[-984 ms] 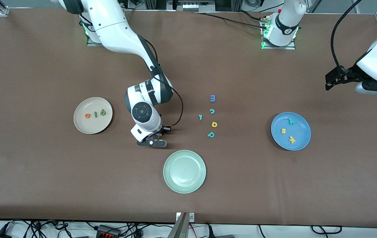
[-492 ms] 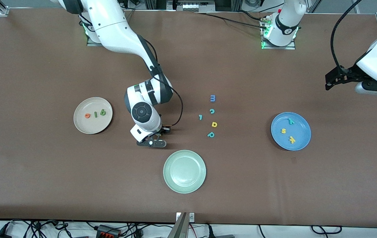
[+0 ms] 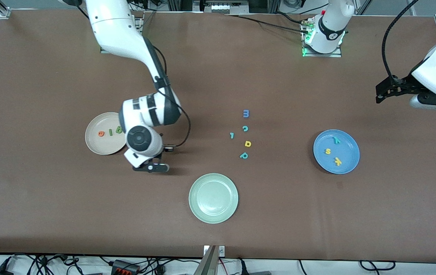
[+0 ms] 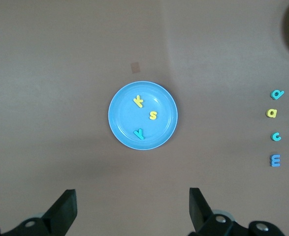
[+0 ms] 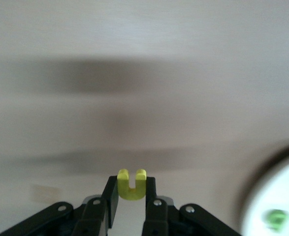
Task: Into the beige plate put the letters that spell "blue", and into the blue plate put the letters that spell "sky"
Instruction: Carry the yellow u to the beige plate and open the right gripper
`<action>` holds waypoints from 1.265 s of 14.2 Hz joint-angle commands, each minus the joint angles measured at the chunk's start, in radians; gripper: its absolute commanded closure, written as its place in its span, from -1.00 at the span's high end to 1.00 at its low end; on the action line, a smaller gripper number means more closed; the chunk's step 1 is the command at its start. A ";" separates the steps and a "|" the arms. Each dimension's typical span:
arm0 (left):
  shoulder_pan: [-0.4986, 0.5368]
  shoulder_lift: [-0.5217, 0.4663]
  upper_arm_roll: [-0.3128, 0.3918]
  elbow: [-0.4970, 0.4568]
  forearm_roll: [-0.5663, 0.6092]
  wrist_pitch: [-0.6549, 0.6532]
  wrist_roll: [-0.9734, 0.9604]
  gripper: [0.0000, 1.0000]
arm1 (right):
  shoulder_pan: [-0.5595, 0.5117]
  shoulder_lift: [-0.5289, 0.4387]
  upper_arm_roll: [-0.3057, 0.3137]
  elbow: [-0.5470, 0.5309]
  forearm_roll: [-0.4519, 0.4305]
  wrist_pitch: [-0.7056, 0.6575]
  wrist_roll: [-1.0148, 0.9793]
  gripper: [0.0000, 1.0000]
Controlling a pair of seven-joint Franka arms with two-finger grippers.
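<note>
My right gripper (image 3: 151,167) (image 5: 132,184) is shut on the yellow "u" (image 5: 132,186), over the brown table just beside the beige plate (image 3: 103,147). The "u" is hidden in the front view. An orange "e" (image 3: 100,133), a dark green "l" (image 3: 110,132) and a green "b" (image 3: 119,130) lie in that plate, and the right wrist covers part of its rim. The blue plate (image 3: 349,160) (image 4: 122,118) holds the teal "y" (image 3: 337,140), yellow "s" (image 3: 328,151) and yellow "k" (image 3: 338,161). My left gripper (image 3: 379,95) (image 4: 132,209) waits open and high at the left arm's end.
A pale green plate (image 3: 213,198) sits nearer the front camera, mid-table. Loose letters lie between the two plates: blue "m" (image 3: 246,113), teal "c" (image 3: 245,128), a teal "l"-like piece (image 3: 232,135), yellow "a" (image 3: 247,143) and teal "p" (image 3: 244,155).
The right arm has carried the "u" a short way toward the beige plate, now beside its rim. The left arm has not moved.
</note>
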 commanded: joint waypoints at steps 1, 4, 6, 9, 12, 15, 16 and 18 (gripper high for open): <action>0.002 0.008 0.002 0.024 -0.020 -0.023 0.025 1.00 | -0.019 -0.147 -0.024 -0.199 -0.009 0.001 -0.148 -0.59; 0.002 0.008 0.002 0.024 -0.020 -0.023 0.024 1.00 | -0.100 -0.246 -0.038 -0.340 -0.011 -0.001 -0.317 -0.59; 0.001 0.008 0.002 0.024 -0.020 -0.026 0.022 1.00 | -0.157 -0.273 -0.038 -0.410 -0.011 -0.004 -0.414 -0.59; 0.002 0.008 0.002 0.024 -0.021 -0.024 0.024 1.00 | -0.208 -0.286 -0.038 -0.475 -0.011 -0.004 -0.489 -0.59; 0.001 0.008 0.002 0.024 -0.021 -0.024 0.024 1.00 | -0.219 -0.283 -0.037 -0.510 -0.002 -0.004 -0.506 -0.52; 0.001 0.008 0.002 0.026 -0.021 -0.024 0.024 1.00 | -0.220 -0.272 -0.037 -0.512 0.003 0.001 -0.506 -0.35; -0.001 0.008 0.001 0.026 -0.021 -0.024 0.024 1.00 | -0.220 -0.266 -0.037 -0.509 0.003 0.002 -0.506 0.05; -0.002 0.008 0.001 0.026 -0.021 -0.024 0.022 1.00 | -0.214 -0.267 -0.037 -0.498 0.003 -0.001 -0.497 1.00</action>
